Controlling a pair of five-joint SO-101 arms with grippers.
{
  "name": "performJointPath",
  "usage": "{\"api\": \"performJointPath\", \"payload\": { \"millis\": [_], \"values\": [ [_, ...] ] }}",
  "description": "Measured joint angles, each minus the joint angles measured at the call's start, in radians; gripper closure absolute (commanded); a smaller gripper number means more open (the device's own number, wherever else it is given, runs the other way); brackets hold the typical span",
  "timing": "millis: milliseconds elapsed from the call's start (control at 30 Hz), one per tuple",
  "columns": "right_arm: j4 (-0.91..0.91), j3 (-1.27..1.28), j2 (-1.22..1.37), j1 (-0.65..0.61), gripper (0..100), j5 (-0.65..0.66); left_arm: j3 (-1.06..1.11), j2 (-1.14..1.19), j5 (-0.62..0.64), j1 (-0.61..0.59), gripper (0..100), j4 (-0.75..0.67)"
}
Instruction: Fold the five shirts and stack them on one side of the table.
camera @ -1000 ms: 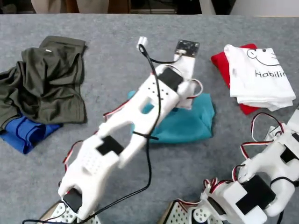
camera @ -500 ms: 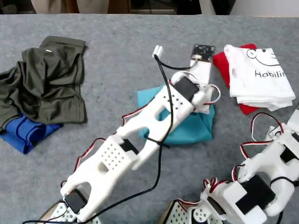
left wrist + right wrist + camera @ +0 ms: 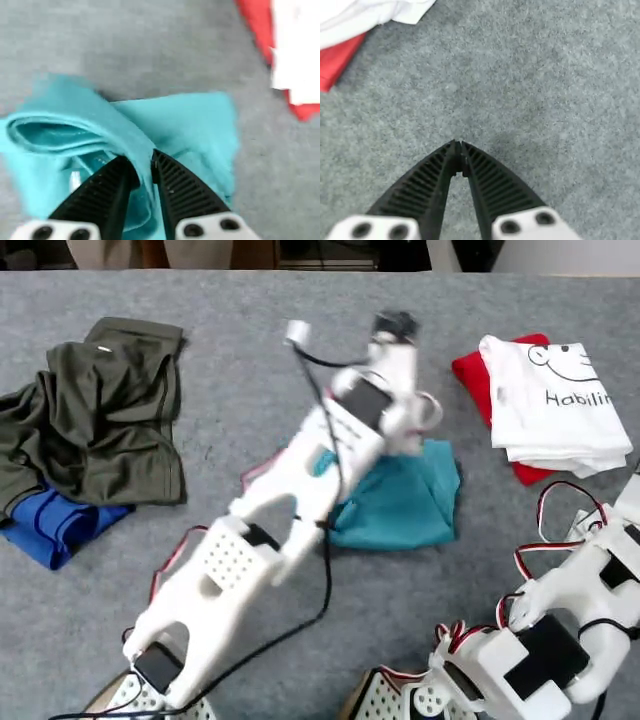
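The left hand [image 3: 143, 162] was nearly closed, pinching a raised fold of the teal shirt [image 3: 200, 125], which lay mid-way across the table [image 3: 250, 360] near the stack [image 3: 550, 410]. The fold should be carried low and laid flat, edges aligned. The right hand [image 3: 458, 150] was closed and empty.

We see the teal shirt [image 3: 400, 505] near the middle of the table [image 3: 250, 360], partly folded, with one ridge of its cloth raised and pinched in the left gripper [image 3: 145, 162]. Toward the far right corner the white shirt [image 3: 555, 405], folded and bearing dark print, lies on top of the folded red shirt [image 3: 472, 375], which peeks out from beneath it. By the left edge the olive green shirt [image 3: 100, 420] lies crumpled, overlapping the bunched blue shirt [image 3: 45, 530].
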Motion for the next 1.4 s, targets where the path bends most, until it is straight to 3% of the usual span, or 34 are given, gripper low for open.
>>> {"api": "performJointPath", "payload": {
  "millis": [133,333,533,667,800,967,1400],
  "values": [
    [0.091,-0.002,-0.008,-0.132,99.4,0.13,-0.083,-0.023,-0.057,-0.092,98,0.115],
    [0.388,-0.069,-0.029,-0.465,99.4,0.368,-0.044,-0.158,-0.132,-0.229,98,0.127],
    [0.502,-0.081,-0.029,-0.778,99.4,0.408,0.269,-0.39,-0.252,-0.281,98,0.127],
    [0.502,-0.081,-0.023,-0.913,99.4,0.408,0.519,-0.531,-0.301,-0.279,98,0.127],
    [0.44,-0.081,0.072,-0.982,99.4,0.391,0.72,-0.597,-0.31,-0.279,98,0.127],
    [0.407,-0.183,0.242,-1.034,99.4,0.351,0.807,-0.6,-0.31,-0.279,98,0.127],
    [0.694,-0.519,0.405,-1.026,99.4,0.324,0.81,-0.6,-0.31,-0.279,98,0.127]
  ]
}}
